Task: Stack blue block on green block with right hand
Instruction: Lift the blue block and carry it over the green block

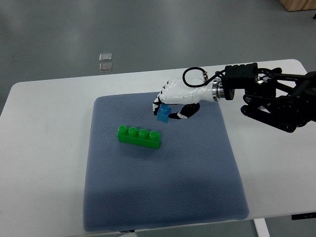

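The right hand (174, 101) is reaching in from the right edge of the frame, and its fingers (159, 102) are curling around the blue block (163, 113), thumb underneath on the right, fingers on the upper left. So the hand is clamping on the block, just above the centre of the picture. Whether the block is clear of the mat (197, 182) or resting on it, I cannot tell from this steep angle.

The green block (139, 137) is lying a little below and to the left of the blue one, close but apart, a long piece with four studs in a row, tilting slightly down towards the right. It is sitting on the grey-blue mat, which is covering the middle of the white table (34, 148).

The step in hand looks like the carry and placement. To do it well, I would say the hand needs to be lifting the blue block high enough to clear those studs, then travelling down and left across the frame until it is directly over the green block. The blue block's edges should be lining up with the green block's slanted long side before it goes down. A straight, gentle press matters here, since a sideways nudge could be shoving the green block along the mat.

The left arm is not showing anywhere.
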You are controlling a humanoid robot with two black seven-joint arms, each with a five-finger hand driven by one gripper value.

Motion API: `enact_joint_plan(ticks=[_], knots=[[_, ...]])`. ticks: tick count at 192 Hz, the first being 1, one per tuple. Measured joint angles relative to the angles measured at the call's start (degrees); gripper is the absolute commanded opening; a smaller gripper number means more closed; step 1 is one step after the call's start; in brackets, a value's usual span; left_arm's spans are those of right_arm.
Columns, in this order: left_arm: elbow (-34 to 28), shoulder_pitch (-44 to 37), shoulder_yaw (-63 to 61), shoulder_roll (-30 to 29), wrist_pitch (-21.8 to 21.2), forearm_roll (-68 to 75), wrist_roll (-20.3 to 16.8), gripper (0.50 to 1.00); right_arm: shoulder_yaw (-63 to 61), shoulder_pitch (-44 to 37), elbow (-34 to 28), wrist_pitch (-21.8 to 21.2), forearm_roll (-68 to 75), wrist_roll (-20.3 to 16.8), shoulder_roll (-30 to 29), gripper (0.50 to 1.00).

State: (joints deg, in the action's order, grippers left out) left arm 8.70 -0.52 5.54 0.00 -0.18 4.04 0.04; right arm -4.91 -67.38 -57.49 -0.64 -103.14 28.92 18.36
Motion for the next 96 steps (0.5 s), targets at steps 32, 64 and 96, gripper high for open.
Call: enact_joint_plan(ticks=[32, 64, 96], knots=[[0.0, -0.01, 0.0, 0.0, 0.0, 0.0, 0.03, 1.0, 2.41, -0.74, 1.1, -0.41, -0.1, 0.01, -2.77, 0.619], [0.0, 0.0, 0.0, 0.0, 0.0, 0.0, 0.03, 1.0, 2.78, -1.67, 2.18, -0.58, -0.07, -0.01, -3.97, 0.619], [0.0, -0.01, 0.0, 0.0, 0.0, 0.0, 0.03, 1.0, 2.81, -2.65, 3.24, -1.09, -0.04, -0.09, -5.95, 0.621]])
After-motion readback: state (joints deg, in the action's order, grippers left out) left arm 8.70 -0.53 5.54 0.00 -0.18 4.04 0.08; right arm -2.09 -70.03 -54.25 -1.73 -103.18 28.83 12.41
